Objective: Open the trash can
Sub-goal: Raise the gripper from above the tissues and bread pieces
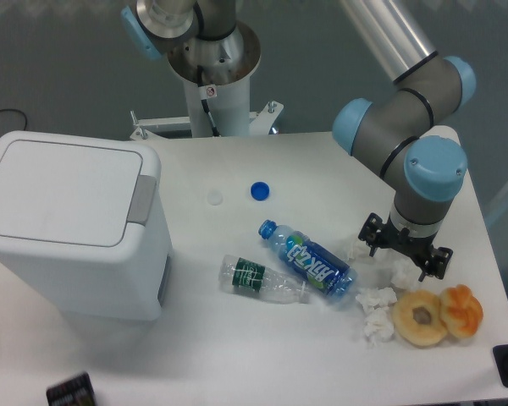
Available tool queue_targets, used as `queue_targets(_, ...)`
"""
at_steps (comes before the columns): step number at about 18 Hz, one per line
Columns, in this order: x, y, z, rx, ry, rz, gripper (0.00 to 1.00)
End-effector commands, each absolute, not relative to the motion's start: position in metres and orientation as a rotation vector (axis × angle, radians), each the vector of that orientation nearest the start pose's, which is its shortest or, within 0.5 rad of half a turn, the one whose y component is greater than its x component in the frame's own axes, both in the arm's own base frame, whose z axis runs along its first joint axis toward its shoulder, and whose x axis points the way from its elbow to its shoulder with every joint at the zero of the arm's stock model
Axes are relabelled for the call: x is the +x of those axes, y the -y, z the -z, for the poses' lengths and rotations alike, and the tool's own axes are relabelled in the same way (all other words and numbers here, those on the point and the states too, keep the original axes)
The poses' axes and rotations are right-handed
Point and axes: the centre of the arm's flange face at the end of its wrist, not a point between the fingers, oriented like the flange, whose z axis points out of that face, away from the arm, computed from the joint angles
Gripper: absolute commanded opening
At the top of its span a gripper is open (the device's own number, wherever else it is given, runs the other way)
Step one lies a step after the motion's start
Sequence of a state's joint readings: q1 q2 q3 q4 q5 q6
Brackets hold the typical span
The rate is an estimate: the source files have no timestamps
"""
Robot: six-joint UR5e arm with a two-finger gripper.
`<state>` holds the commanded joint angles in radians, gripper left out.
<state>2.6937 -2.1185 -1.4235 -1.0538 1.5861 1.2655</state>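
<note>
— Camera view first: where does the pincer [404,253] sit?

— At the right side of the table [237,347], hanging from the arm [423,135], low over a patch of crumpled tissue [374,304]. Its dark fingers [371,233] point down toward the tabletop.

— Apart or together?

— Apart. The wrist hides most of the gap, and only the dark outer parts show on either side. Nothing is visibly gripped.

— And the bin?

— The bin [72,224] stands well apart from the pincer, far across the table at the opposite side. It is white and boxy, with its flat lid [59,190] down. The grey tab [141,200] is on the lid edge that faces the pincer.

— What lies between them?

— Two bottles. A blue-labelled bottle [309,260] lies on its side, tilted, with its capped neck toward the bin and its base near the pincer. A clear bottle [261,280] with a green label lies just beside it, nearer the bin, and their ends look to touch or overlap. Farther back are a blue cap [260,191] and, closer to the bin, a white cap [214,198], both loose on the table.

— Anything close to the pincer?

— Two bread pieces [438,315] rest just in front of it, toward the table's near edge: a pale ring and an orange one touching. The tissue wads lie right beside them, on the bin side.

— And behind?

— The arm's base [212,80] stands at the back edge of the table.
</note>
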Motion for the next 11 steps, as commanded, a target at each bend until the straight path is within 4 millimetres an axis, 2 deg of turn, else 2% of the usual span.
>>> queue_targets(5,-0.560,-0.426,-0.296,-3.088,-0.252,-0.200,1.00)
queue_targets(8,-0.552,-0.434,-0.289,-3.072,-0.236,-0.209,1.00)
queue_targets(9,-0.549,-0.433,-0.288,-3.076,-0.161,-0.203,1.00)
queue_targets(10,-0.545,-0.435,-0.295,-3.071,-0.064,-0.215,1.00)
queue_targets(11,-0.540,-0.439,-0.310,-3.045,0.038,-0.237,1.00)
